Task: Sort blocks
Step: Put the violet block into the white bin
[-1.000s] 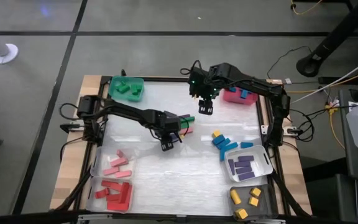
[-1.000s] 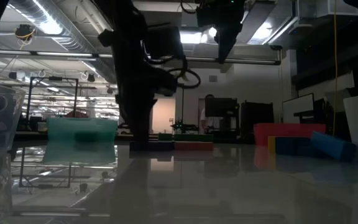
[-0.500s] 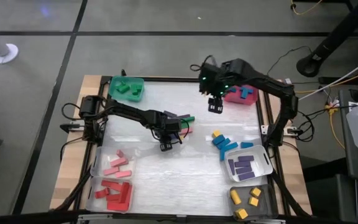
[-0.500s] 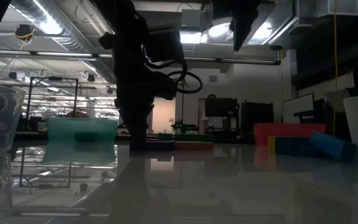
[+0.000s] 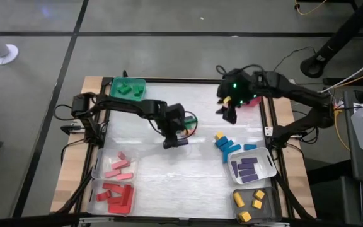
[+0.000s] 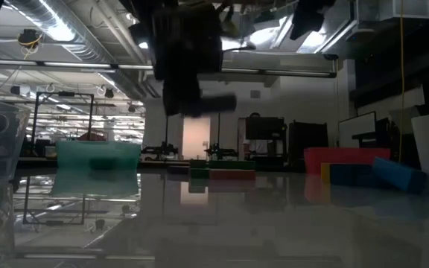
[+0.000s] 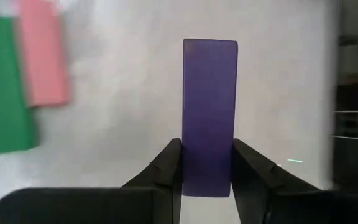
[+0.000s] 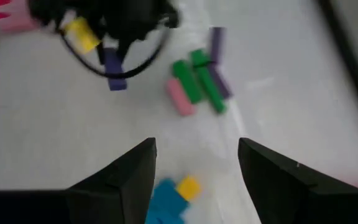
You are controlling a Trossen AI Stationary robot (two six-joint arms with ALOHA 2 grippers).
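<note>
Your left gripper [image 7: 207, 163] pinched a purple block [image 7: 209, 115] above the worktop [image 5: 188, 170], ready for sorting; right gripper [image 8: 196, 163] hung open, empty.

1. You see a purple block [image 7: 209, 118] between the dark fingers [image 7: 166, 171] of the left gripper [image 5: 176, 141].
2. Beside it on the white table [image 5: 162, 170], you see a pink block [image 7: 41, 53] and a green block [image 7: 4, 87].
3. The right gripper [image 5: 227, 115] is black, with small green lights on the arm.
4. You see a green bin [image 5: 128, 89] with green blocks inside.
5. A clear bin [image 5: 114, 168] holds pink blocks, and the one next to it [image 5: 113, 197] holds red blocks.
6. Blue blocks [image 5: 230, 147] and one yellow block [image 5: 219, 135] lie loose on the table.
7. A clear bin [image 5: 251, 168] holds purple blocks; a grey bin [image 5: 251, 205] holds yellow blocks.
8. The bin [image 5: 252, 100] behind the right gripper is pink-red.
</note>
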